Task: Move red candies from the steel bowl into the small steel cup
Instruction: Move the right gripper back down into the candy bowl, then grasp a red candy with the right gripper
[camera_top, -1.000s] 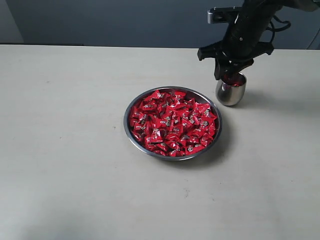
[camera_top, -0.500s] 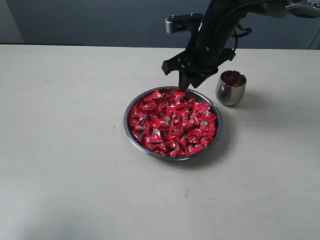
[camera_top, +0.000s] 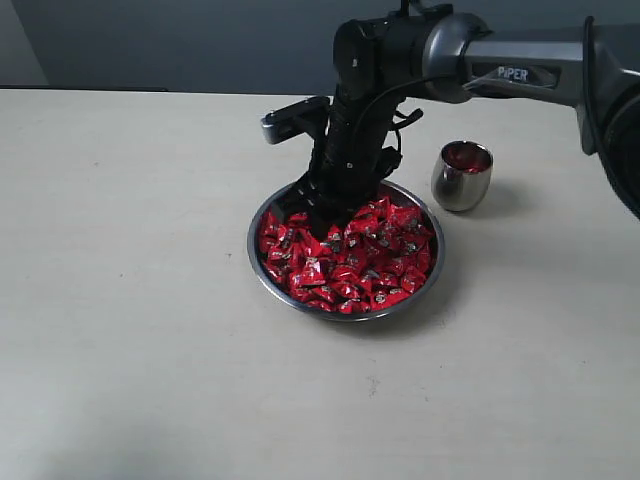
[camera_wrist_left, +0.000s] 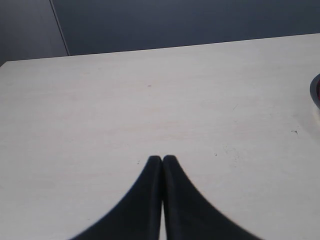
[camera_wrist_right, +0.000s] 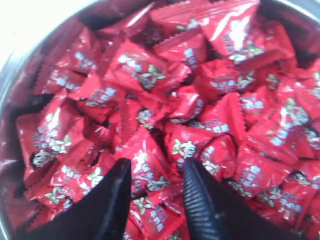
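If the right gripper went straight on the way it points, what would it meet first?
The right gripper would meet the red candies piled in the steel bowl, probably the one between its open jaws.

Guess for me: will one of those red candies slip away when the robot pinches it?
It might. The red candies have shiny, crinkly wrappers, so they probably slide and crumple a little. They look small and light, so one should lift easily. They lie heaped loosely in the steel bowl, so the open right gripper may nudge neighbours or catch two.
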